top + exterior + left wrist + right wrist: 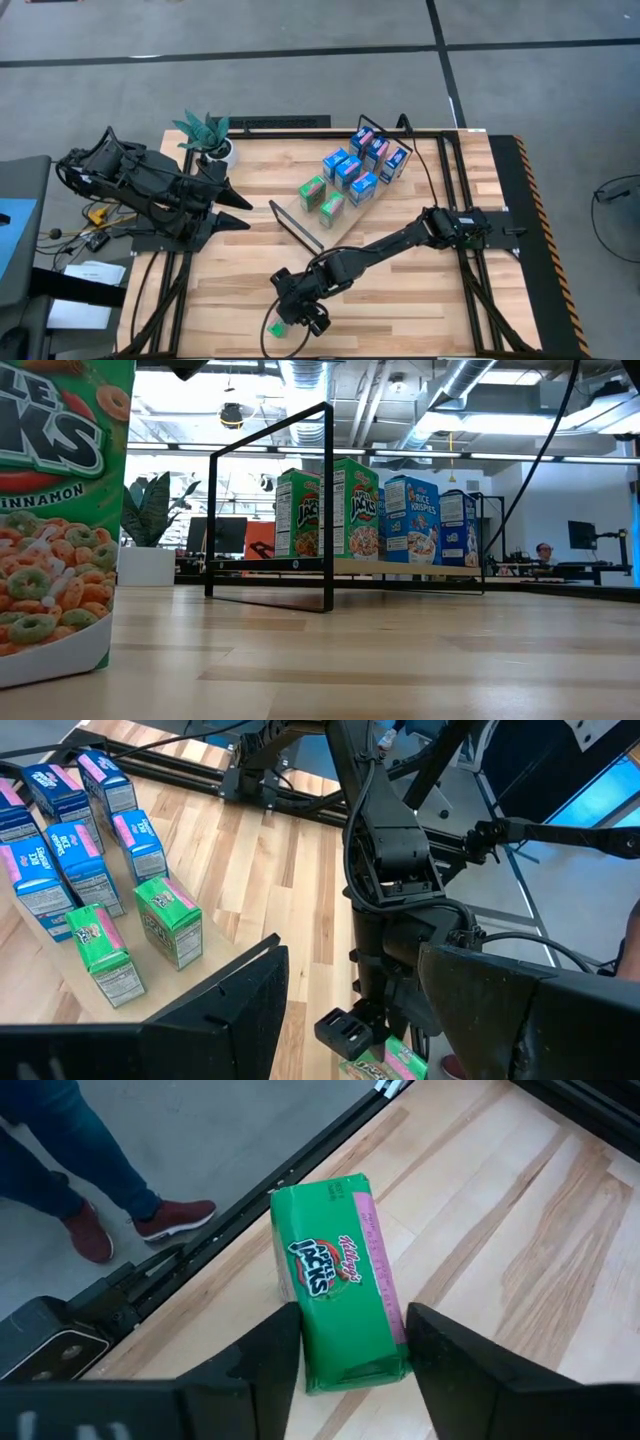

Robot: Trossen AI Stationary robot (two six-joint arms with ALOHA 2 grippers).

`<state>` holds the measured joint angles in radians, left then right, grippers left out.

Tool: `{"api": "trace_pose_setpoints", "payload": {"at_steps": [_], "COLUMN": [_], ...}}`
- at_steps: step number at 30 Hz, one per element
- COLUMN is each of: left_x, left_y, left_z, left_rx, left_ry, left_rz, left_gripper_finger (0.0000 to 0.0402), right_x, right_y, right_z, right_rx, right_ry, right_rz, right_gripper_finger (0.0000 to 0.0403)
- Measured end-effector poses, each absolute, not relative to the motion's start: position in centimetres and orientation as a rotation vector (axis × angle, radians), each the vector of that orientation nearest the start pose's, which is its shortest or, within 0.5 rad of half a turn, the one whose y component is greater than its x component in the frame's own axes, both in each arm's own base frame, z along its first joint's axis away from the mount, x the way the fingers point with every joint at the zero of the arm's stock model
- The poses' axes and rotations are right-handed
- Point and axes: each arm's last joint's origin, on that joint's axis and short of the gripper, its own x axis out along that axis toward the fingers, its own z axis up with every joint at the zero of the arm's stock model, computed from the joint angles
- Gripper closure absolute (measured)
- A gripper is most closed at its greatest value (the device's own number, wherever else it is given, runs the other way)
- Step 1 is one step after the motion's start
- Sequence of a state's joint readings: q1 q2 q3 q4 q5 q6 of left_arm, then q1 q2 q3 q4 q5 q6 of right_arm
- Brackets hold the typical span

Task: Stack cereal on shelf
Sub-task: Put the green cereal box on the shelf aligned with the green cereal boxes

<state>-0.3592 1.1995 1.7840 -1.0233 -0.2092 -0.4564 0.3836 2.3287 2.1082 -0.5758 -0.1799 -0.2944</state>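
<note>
Right gripper (345, 1345), at the worktop's (420, 290) six o'clock edge, fingers open astride a green cereal box (338, 1275); an off-centre squeeze could topple it. Left gripper (238, 208) waits, half-open.

The right arm reaches from its base at the right side of the bench diagonally toward the near edge, stretched long and low. Its right hand (297, 318) points down at the bench, its 2 fingers (262, 1355) apart, 1 on each side of a green cereal box (340, 1275), close beside it. The left arm is folded up at the left side, its left hand (232, 207) held partly open above the bench, gripping nothing.
</note>
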Motion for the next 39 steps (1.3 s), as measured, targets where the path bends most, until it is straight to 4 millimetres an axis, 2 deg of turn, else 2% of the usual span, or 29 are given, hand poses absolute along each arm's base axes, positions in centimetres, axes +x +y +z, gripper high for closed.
{"api": "trace_pose_setpoints", "payload": {"at_steps": [9, 16, 23, 27, 34, 39], "left_x": [17.3, 17.3, 17.3, 17.3, 17.3, 17.3], "left_y": [-5.8, -5.8, -5.8, -5.8, -5.8, -5.8], "left_z": [49.4, 49.4, 49.4, 49.4, 49.4, 49.5], "left_rx": [-0.327, -0.332, -0.335, -0.345, -0.348, -0.348], "left_ry": [0.446, 0.445, 0.442, 0.439, 0.434, 0.428], "left_rz": [-0.048, -0.042, -0.035, -0.028, -0.016, -0.013], "left_gripper_finger": [0.0187, 0.0187, 0.0187, 0.0187, 0.0187, 0.0187], "right_x": [47.9, 47.1, 45.4, 44.0, 39.3, 35.6], "right_y": [19.9, 19.5, 18.2, 16.7, 13.0, 9.7], "right_z": [23.0, 24.6, 29.2, 31.5, 38.1, 42.0], "right_rx": [-0.356, -0.358, -0.354, -0.347, -0.307, -0.315], "right_ry": [0.745, 0.792, 0.824, 0.859, 0.866, 0.855], "right_rz": [0.651, 0.654, 0.646, 0.631, 0.563, 0.482], "right_gripper_finger": [0.0259, 0.0263, 0.0267, 0.0268, 0.0268, 0.0268]}}
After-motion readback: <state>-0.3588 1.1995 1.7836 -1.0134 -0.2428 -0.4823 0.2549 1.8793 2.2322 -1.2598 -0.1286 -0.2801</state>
